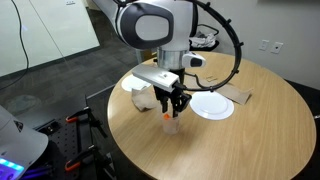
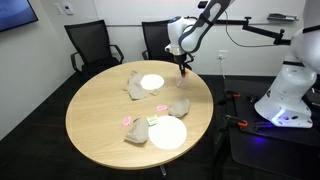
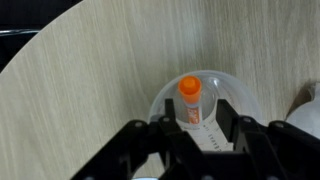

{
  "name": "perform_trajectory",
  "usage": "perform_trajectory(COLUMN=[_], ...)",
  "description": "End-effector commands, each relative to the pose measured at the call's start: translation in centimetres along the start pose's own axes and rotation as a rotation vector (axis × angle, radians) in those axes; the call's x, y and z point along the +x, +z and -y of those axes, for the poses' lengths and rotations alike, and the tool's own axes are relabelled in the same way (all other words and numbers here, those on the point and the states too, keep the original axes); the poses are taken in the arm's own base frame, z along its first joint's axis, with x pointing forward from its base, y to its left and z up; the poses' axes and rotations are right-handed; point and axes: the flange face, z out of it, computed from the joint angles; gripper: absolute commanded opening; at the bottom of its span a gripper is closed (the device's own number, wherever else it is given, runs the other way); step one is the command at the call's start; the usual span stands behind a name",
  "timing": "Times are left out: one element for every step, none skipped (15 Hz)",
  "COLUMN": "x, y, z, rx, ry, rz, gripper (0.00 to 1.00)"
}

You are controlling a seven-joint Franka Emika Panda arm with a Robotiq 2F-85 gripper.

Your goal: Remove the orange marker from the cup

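The cup (image 3: 158,98) is a clear plastic tumbler standing on the round wooden table, seen from above in the wrist view. The orange marker (image 3: 189,88) stands inside it, orange cap up, its pale printed body below. My gripper (image 3: 197,120) is open; its two black fingers reach down into the cup mouth, one on each side of the marker, with a gap to the marker. In an exterior view the gripper (image 1: 175,103) hangs right over the cup (image 1: 172,124), and orange (image 1: 167,117) shows through its wall. In both exterior views the cup (image 2: 185,79) sits near the table edge.
Two round white plates (image 1: 212,105) (image 1: 133,83) lie on the table (image 1: 250,140), also shown in the exterior view from the far side (image 2: 152,82) (image 2: 167,133). Crumpled grey cloths (image 2: 180,106) (image 2: 135,88) and small pink scraps (image 2: 127,121) lie around them. Black chairs (image 2: 88,45) stand beyond the table.
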Motion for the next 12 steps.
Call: perform_trajectory(x=[0.28,0.34,0.39,0.44,0.46,0.51,0.54,0.61,0.68,0.76,0.81,0.87], y=[0.12,0.25,0.37,0.47,0.55,0.61,0.65,0.67,0.7,0.73,0.74,0.73], z=[-0.38,-0.35,-0.33,-0.34,-0.35,-0.38,-0.41,-0.47,-0.55,-0.61,-0.65,-0.7], rx=[0.0,0.0,-0.002,-0.003,-0.004,-0.009,-0.011,-0.015,-0.018,-0.022,-0.023,-0.026], ry=[-0.028,-0.028,-0.028,-0.03,-0.032,-0.034,-0.037,-0.038,-0.038,-0.039,-0.04,-0.04], rz=[0.027,0.03,0.033,0.035,0.038,0.04,0.042,0.043,0.045,0.046,0.047,0.048], gripper=[0.49,0.48,0.46,0.43,0.42,0.41,0.4,0.38,0.37,0.2,0.19,0.13])
